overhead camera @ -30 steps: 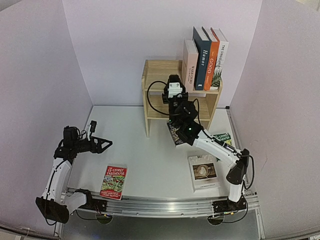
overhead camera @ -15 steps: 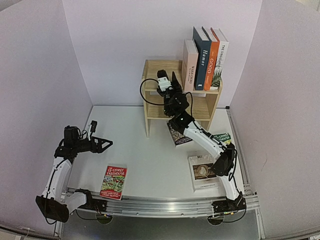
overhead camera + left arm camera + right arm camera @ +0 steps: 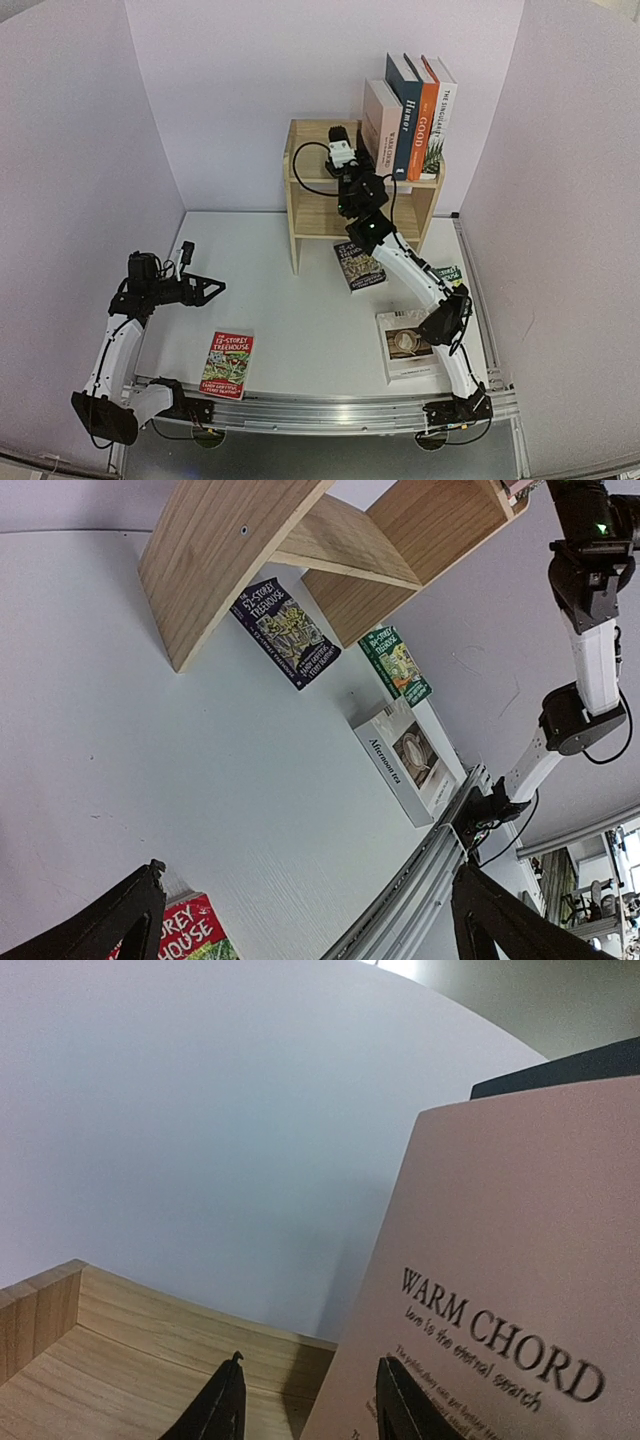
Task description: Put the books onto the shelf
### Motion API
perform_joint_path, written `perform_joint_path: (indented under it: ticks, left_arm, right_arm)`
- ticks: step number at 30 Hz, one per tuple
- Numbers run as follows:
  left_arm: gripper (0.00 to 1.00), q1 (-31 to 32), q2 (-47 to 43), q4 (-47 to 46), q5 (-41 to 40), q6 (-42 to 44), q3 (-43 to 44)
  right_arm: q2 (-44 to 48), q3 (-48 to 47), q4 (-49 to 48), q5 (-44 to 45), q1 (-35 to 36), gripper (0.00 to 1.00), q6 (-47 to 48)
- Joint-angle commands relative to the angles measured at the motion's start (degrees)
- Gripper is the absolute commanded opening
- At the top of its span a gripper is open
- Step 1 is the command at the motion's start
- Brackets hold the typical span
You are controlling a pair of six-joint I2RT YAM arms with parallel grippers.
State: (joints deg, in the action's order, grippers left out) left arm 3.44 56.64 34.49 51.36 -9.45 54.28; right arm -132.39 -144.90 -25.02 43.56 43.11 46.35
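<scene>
The pine shelf [image 3: 305,195] [image 3: 210,570] stands at the back of the table. On its top [image 3: 150,1350] stand a pinkish-white book [image 3: 380,125] [image 3: 520,1290], a navy one [image 3: 404,115], an orange one [image 3: 424,118] and a white one [image 3: 441,105]. My right gripper [image 3: 347,138] [image 3: 311,1360] hovers over the shelf top just left of the pinkish-white book, open and holding nothing; one finger shows in front of the cover. On the table lie a dark Treehouse book [image 3: 358,266] [image 3: 285,630], a green one [image 3: 447,275] [image 3: 397,665], a red one [image 3: 228,364] [image 3: 190,938] and a white coffee-cup book [image 3: 408,343] [image 3: 405,760]. My left gripper [image 3: 205,288] [image 3: 300,930] is open above the table's left side.
White walls close in the table at the back and both sides. A metal rail [image 3: 320,410] [image 3: 420,900] runs along the near edge. The right arm [image 3: 420,285] [image 3: 590,630] stretches over the dark and green books. The shelf's lower tier [image 3: 325,222] shows bare wood.
The right arm has moved slightly right at the shelf's top, close to the pinkish-white book. The left arm has not moved.
</scene>
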Motion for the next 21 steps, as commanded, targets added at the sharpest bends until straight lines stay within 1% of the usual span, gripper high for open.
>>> perform_joint_path:
  ticks: [1, 5, 9, 12, 16, 18, 21]
  left_arm:
    - [1.00, 0.0, -1.2, 0.9, 1.2, 0.1, -0.1]
    - [1.00, 0.1, -1.4, 0.8, 1.2, -0.2, -0.6]
    - [1.00, 0.1, -1.8, 0.5, 1.3, -0.8, -1.3]
    - [1.00, 0.1, -1.9, 0.0, 1.3, -1.3, -1.5]
    - [1.00, 0.1, -1.9, -0.4, 1.1, -1.3, -1.5]
    - [1.00, 0.1, -1.9, -0.5, 1.0, -1.3, -1.5]
    - [1.00, 0.1, -1.9, -0.6, 1.1, -1.5, -1.7]
  right_arm:
    - [-3.0, -3.7, 0.2, -1.3, -0.9, 0.43, -1.7]
    - [-3.2, -4.6, 1.6, -2.3, -0.7, 0.43, -3.6]
    - [1.7, 0.5, 3.5, -4.2, 0.8, 0.43, -7.6]
    - [6.6, 5.6, 8.0, -6.1, 2.7, 0.46, -10.6]
    - [15.9, 14.4, 14.2, -8.1, 3.9, 0.51, -19.5]
    - [20.7, 17.3, 17.9, -8.0, 3.9, 0.52, -25.9]
    - [26.6, 21.1, 24.5, -7.5, 3.9, 0.52, -33.2]
